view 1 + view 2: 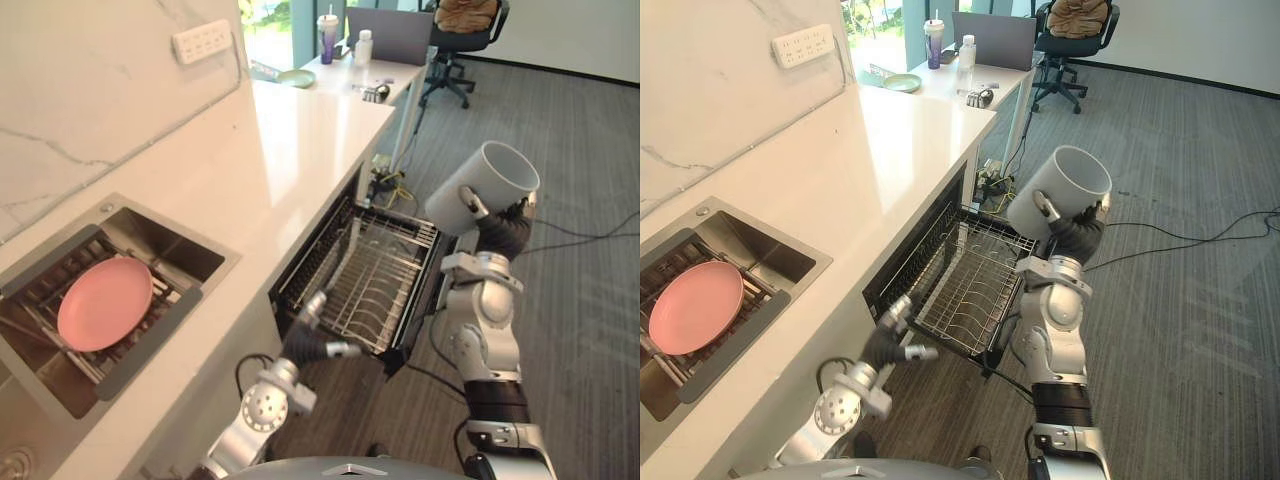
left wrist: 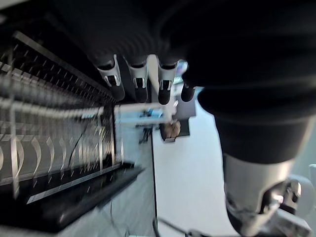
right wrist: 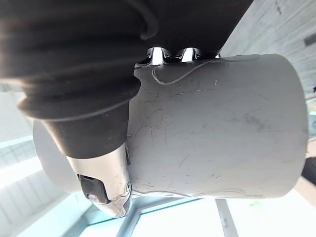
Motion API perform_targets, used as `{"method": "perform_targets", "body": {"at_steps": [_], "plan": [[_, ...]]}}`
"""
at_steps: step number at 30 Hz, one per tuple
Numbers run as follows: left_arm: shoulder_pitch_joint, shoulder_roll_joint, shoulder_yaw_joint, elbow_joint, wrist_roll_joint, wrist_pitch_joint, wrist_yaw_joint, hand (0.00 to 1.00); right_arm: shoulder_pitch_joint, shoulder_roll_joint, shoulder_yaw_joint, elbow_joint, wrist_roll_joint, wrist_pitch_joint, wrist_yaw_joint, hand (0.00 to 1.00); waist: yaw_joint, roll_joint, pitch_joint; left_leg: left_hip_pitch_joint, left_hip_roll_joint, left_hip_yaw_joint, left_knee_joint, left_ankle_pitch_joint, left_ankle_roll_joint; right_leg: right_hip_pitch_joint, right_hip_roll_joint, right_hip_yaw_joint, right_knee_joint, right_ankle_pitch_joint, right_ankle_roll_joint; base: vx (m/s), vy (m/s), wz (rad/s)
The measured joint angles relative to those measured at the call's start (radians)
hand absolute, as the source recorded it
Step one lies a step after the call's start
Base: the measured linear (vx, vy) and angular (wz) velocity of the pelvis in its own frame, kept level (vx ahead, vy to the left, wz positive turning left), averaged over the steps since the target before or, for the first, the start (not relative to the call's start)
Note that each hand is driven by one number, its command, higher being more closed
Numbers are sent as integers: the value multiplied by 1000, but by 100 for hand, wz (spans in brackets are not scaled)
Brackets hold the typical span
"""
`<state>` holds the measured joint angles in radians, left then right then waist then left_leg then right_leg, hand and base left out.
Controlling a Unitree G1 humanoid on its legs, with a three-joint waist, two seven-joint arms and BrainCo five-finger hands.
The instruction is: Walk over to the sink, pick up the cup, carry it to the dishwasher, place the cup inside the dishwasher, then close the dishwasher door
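Carpet floor (image 1: 580, 330): grey, seen to the right of the units.
Marble wall (image 1: 80, 100): white, veined; a socket strip (image 1: 203, 41) is mounted on it.
Worktop (image 1: 300, 150): white, run along the wall, w/ the sink set in at its near end.
Sink (image 1: 165, 245): steel; a drainer grid (image 1: 45, 275) is laid across it.
Dishwasher (image 1: 300, 280): built in under the worktop; its door is dropped open and the wire rack (image 1: 385, 290) is pulled out over it.
Desk (image 1: 395, 80): set at the worktop's far end; a laptop (image 1: 390, 35), a purple tumbler (image 1: 328, 35) and a bottle (image 1: 364, 45) are stood on it.
Office chair (image 1: 460, 35): parked behind the desk.
Pink plate (image 1: 104, 303): rested flat on the drainer grid, in the sink.
Cup (image 1: 483, 188): light grey; held up in the air by the R hand, tilted, mouth turned up and away from the robot. It is kept above and to the right of the wire rack, apart from it.
R hand (image 1: 503, 232): closed round the cup; the thumb is laid across the cup's wall and the fingers are wrapped round the other side.
L hand (image 1: 312, 340): held low by the wire rack's near corner; fingers are stretched out and nothing is held. Contact w/ the rack can't be told.
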<state>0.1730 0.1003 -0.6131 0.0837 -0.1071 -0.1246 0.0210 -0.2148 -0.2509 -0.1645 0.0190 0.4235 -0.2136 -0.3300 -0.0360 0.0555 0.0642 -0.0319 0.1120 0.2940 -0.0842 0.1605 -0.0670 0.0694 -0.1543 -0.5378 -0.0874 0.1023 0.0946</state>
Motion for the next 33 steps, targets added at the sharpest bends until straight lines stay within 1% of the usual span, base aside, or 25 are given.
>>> {"method": "perform_targets", "body": {"at_steps": [1,2,3,4,5,6,8,9,11,12,13,14,16,17,18,20,21,23,25,27,28,30,31,32,33], "plan": [[9,1,2,2,-22,14,-16,0,3,-6,-9,18,0,0,5,100,0,1,1,-3,0,-4,0,0,0,0,0,-3,0,0,0,10,3,14],[25,7,14,18,-53,45,-30,0,11,-17,-24,50,0,1,25,100,0,3,1,-7,-2,-16,0,2,1,1,0,-14,0,-1,2,14,7,25],[40,6,34,55,-56,62,-24,0,22,-28,-38,76,-5,0,43,100,1,3,3,-10,-3,-26,0,3,3,4,-1,-25,0,-3,4,15,5,25],[45,5,54,99,-42,69,-17,0,25,-39,-44,97,-20,1,52,100,7,3,3,-12,-3,-30,0,3,3,6,-1,-28,0,-4,5,26,7,21],[51,5,85,164,6,83,13,0,26,-47,-49,118,-38,1,67,100,12,4,3,-16,-3,-36,0,4,3,6,0,-35,1,-4,6,27,4,16],[53,3,118,220,64,86,47,0,28,-51,-49,124,-39,5,75,100,13,5,4,-19,-3,-45,-1,5,4,8,0,-45,1,-5,7,25,5,19],[55,3,182,306,140,95,98,0,32,-55,-44,138,-39,9,95,100,19,3,8,-17,-4,-53,0,6,4,17,1,-55,2,-6,9,21,2,21],[56,8,240,376,232,117,149,0,33,-54,-40,167,-37,29,112,100,25,0,10,-13,-7,-65,0,6,4,29,1,-68,3,-11,14,31,8,29],[55,14,297,446,324,125,195,0,33,-53,-29,214,-28,57,133,100,29,-10,18,-7,-10,-76,-1,5,3,40,-1,-81,1,-16,18,15,18,21],[55,23,335,494,403,132,235,0,31,-52,-6,257,-29,82,151,100,41,-9,18,-4,-12,-76,-1,3,3,43,-2,-81,0,-18,19,11,30,11],[51,28,368,524,452,143,268,0,30,-49,17,297,-36,99,161,100,45,-15,27,-5,-15,-79,-1,2,3,47,-4,-88,0,-20,21,15,30,11],[47,30,380,534,470,151,284,0,26,-45,27,320,-40,107,168,100,48,-16,31,-6,-16,-80,-1,2,3,48,-5,-92,0,-21,20,12,33,13],[29,40,419,602,504,182,320,0,5,-22,51,400,-68,127,178,100,61,-18,45,-13,-21,-88,-1,1,5,45,-9,-95,1,-25,16,9,32,7],[25,41,426,619,503,192,325,0,0,-21,55,418,-76,132,178,100,61,-18,47,-18,-23,-93,-1,1,5,45,-11,-99,1,-25,17,26,37,13],[24,40,457,647,503,210,331,0,-20,-23,63,463,-76,134,178,100,62,-20,59,-26,-27,-100,-1,2,5,37,-13,-104,4,-24,18,38,36,13],[21,43,472,660,514,211,336,0,-55,-24,62,516,-71,138,178,100,68,-22,81,-42,-30,-105,0,6,10,30,-14,-104,7,-19,24,33,33,12],[8,38,480,661,531,216,332,0,-76,-24,62,530,-66,139,178,100,70,-21,101,-45,-32,-109,0,7,11,29,-16,-106,7,-15,25,25,35,9],[-1,35,492,660,552,219,314,0,-112,-24,62,551,-67,140,178,100,77,-19,116,-63,-33,-115,1,16,22,10,-16,-105,10,-11,23,36,26,4],[-18,34,496,655,561,219,306,0,-153,-34,60,551,-72,139,178,100,76,-15,151,-79,-32,-124,6,23,25,-5,-15,-108,21,-11,21,36,8,9],[-53,34,497,649,560,219,278,0,-229,-57,39,584,-77,137,179,100,80,-11,206,-105,-32,-132,6,31,26,-32,-15,-114,36,-14,19,-2,10,10],[-62,34,497,648,560,217,271,0,-251,-68,38,600,-77,137,180,100,82,-10,218,-113,-33,-133,6,33,26,-40,-15,-114,39,-14,18,5,8,8],[-96,33,498,633,528,197,254,0,-308,-118,35,649,-80,132,189,100,89,-5,282,-128,-35,-152,6,39,26,-50,-16,-127,52,-19,18,-1,-1,16],[-106,34,498,633,514,194,253,0,-320,-126,35,663,-83,130,191,100,91,-4,298,-129,-35,-158,6,39,26,-53,-17,-129,60,-22,17,-9,-1,15],[-131,34,505,633,474,191,236,0,-344,-139,35,680,-120,130,193,100,95,-4,332,-136,-36,-162,6,40,26,-66,-22,-130,83,-35,16,-2,2,9],[-145,34,510,633,435,191,226,0,-352,-147,36,684,-136,129,199,100,97,-4,344,-146,-36,-165,6,41,25,-77,-24,-131,94,-41,16,-2,1,9]]}}
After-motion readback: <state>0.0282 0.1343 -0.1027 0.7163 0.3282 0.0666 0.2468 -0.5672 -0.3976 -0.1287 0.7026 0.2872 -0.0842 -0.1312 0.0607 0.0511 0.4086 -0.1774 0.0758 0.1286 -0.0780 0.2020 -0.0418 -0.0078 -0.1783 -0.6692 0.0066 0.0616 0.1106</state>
